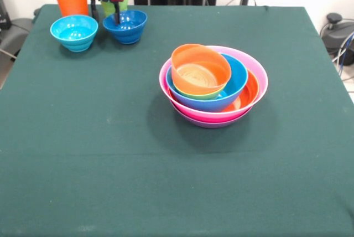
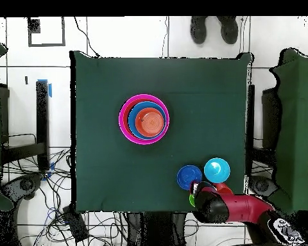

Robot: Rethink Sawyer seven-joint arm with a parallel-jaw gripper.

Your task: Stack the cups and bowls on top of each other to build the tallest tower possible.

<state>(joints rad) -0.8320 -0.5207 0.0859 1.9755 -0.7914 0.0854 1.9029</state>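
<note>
Your gripper (image 1: 113, 9) is at the loose dark blue bowl's rim, finger state unclear, well apart from the tower (image 1: 213, 86).

Glossy red gripper (image 1: 113, 11) housing, black collar above, dark slim jaws.

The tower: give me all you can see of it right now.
The tower is a nest of glossy plastic bowls, mouths up, near the middle of the green table. From the cloth up: a purple edge, a wide pink bowl, orange, blue, a lime green sliver, then a small orange bowl on top, tilted and off-centre. It stands alone; the loose bowls, the cups and the tool are at a far corner.
</note>
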